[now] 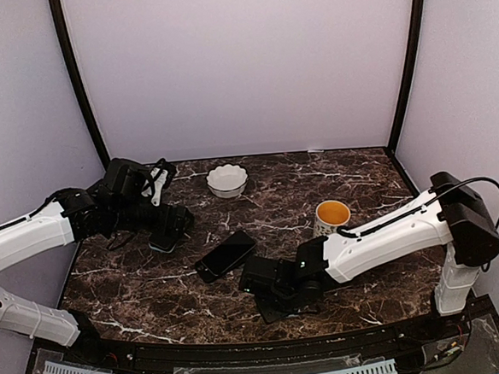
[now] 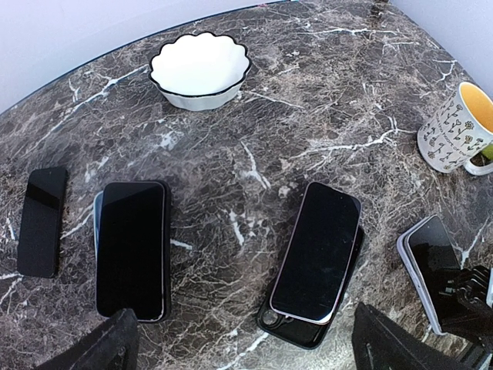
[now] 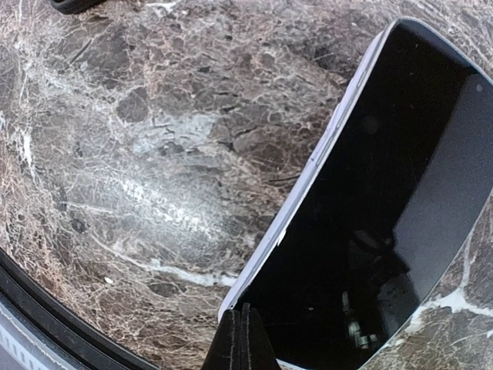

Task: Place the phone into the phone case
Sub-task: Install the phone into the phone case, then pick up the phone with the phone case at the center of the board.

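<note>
3 other phones [image 2: 131,247] surround the phone [image 2: 317,250] atop its case [image 2: 308,333]; left jaws spread wide, right jaws closed, both empty.

On the right wrist camera the white-edged phone [image 3: 385,208] runs off the right and bottom edges, and I see only the pinched tips of my right end effector [image 3: 243,335]. From above, that end effector hides most of it. The left wrist view clips the mug [image 2: 454,127] at its right edge, and the middle phone [image 2: 317,250] covers most of the case [image 2: 306,333].
</note>
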Controlling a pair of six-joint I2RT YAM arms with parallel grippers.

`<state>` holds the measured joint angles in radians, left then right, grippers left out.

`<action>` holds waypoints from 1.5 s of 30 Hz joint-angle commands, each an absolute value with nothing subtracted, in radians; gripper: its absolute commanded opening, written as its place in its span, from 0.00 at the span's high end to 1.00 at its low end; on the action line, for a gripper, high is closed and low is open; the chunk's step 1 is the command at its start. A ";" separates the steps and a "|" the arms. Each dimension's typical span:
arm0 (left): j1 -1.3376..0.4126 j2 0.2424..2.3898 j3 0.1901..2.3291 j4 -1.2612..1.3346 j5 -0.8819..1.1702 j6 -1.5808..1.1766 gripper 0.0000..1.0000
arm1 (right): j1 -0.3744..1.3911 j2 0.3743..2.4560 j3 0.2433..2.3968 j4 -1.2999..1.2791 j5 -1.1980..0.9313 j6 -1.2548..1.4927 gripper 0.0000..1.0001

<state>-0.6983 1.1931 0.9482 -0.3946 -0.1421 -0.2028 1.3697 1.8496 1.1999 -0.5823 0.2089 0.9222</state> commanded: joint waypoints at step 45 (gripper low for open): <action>-0.689 1.204 0.942 -0.402 -0.130 -0.197 0.02 | 1.301 1.945 1.319 -0.785 0.355 1.186 0.01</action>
